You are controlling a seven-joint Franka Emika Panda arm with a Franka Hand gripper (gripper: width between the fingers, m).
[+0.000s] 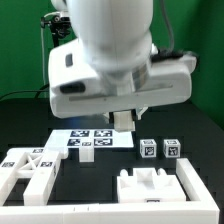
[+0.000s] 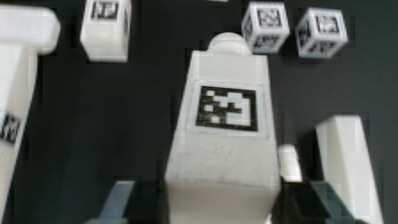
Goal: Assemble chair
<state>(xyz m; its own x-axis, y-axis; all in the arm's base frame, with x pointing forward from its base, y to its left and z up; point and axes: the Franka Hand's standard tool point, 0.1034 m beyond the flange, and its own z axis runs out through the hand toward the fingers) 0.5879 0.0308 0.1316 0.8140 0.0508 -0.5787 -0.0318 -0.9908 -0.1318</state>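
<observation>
Chair post, a long white plastic bar with a tapered far end and one black-and-white square tag on its upper face [image 2: 222, 110], is held up above the black table [image 1: 100, 195] by the big white two-finger gripper [image 2: 221, 198]. Its near end sits between the two dark fingertips [image 2: 121, 200]. Its long axis runs straight away from the wrist, so it crosses the line on which the jaws close.

The jaws are closed on the post, with a dark fingertip on each side of it; they grasp it. I judge that they hold it across the narrow width. The fingers are well above the table, though the exterior view hides the post almost fully behind the gripper body.

A smaller white chair part [image 2: 347, 150] lies on the table below, to one side of the post. A bigger white part [image 2: 15, 90] lies on the other side. Beyond the tapered end stand one small white tagged cube [image 2: 267, 18] and a second cube [image 2: 324, 27], well apart from the fingers. The white slotted block [image 1: 160, 185] and the marker board [image 1: 90, 140] are not in the way.
</observation>
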